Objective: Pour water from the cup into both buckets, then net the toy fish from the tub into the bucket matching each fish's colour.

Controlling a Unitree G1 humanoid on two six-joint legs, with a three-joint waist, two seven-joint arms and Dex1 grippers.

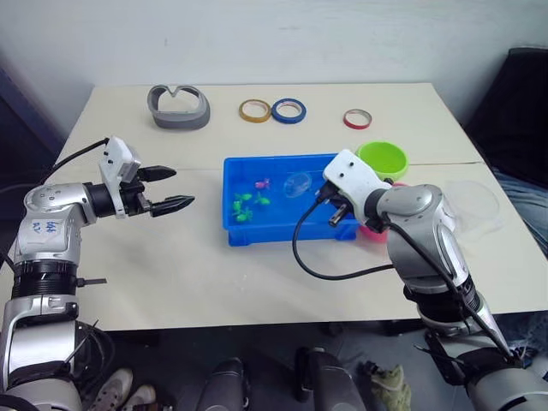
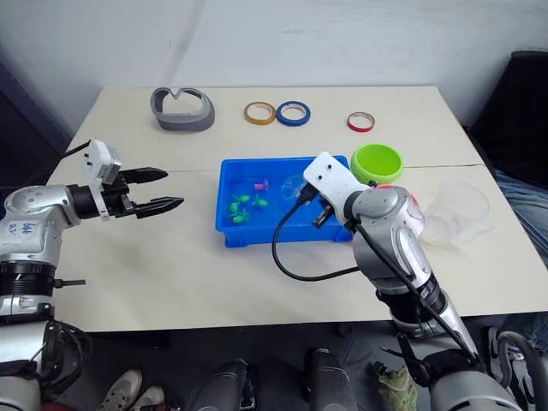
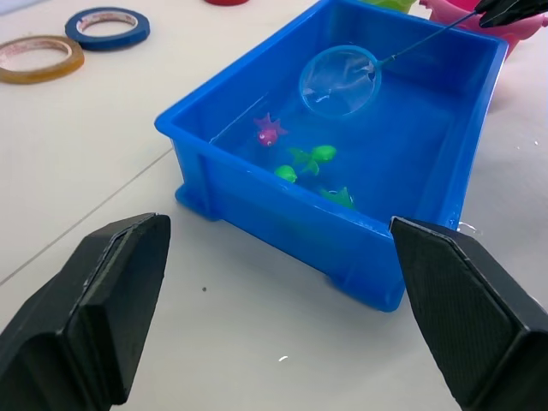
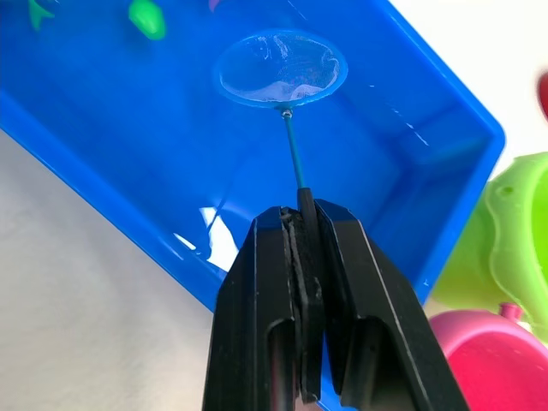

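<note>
Blue net [image 4: 280, 68] (right hand [image 4: 304, 224] gripping) over tub [image 4: 445, 171].

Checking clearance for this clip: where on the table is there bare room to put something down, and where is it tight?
Bare table lies in front of the tub, and between the tub and the open left gripper. It is crowded at the tub's right end: green bucket, pink bucket, cup and the right gripper holding the net.

Bare table [image 1: 197, 265] left of tub [image 1: 257, 235]; right side crowded w/ buckets [image 1: 383, 159], cup [image 2: 458, 211].
</note>
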